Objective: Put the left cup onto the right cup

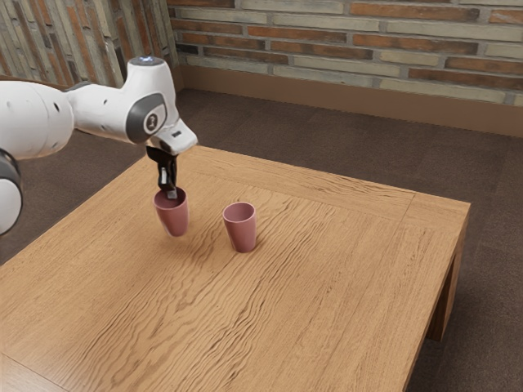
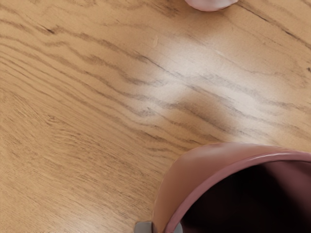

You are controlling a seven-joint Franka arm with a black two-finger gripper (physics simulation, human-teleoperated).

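Observation:
Two pink cups are on view over the wooden table (image 1: 327,278). My gripper (image 1: 169,190) reaches down from the exterior view's upper left and is shut on the rim of the left cup (image 1: 172,216). One finger is inside the cup and one outside. That cup leans a little and seems to hang just above the tabletop. The right cup (image 1: 239,226) stands upright on the table, a short way to the exterior view's right of the held one. In the wrist view the held cup's rim (image 2: 228,189) looms right under my hand, and the right cup's edge (image 2: 209,4) lies beyond it.
The table's far edge (image 1: 310,171) runs close behind the cups, and its right edge (image 1: 445,278) drops to a dark carpeted floor. A brick wall (image 1: 343,41) stands at the back. Bare wood stretches in front of both cups.

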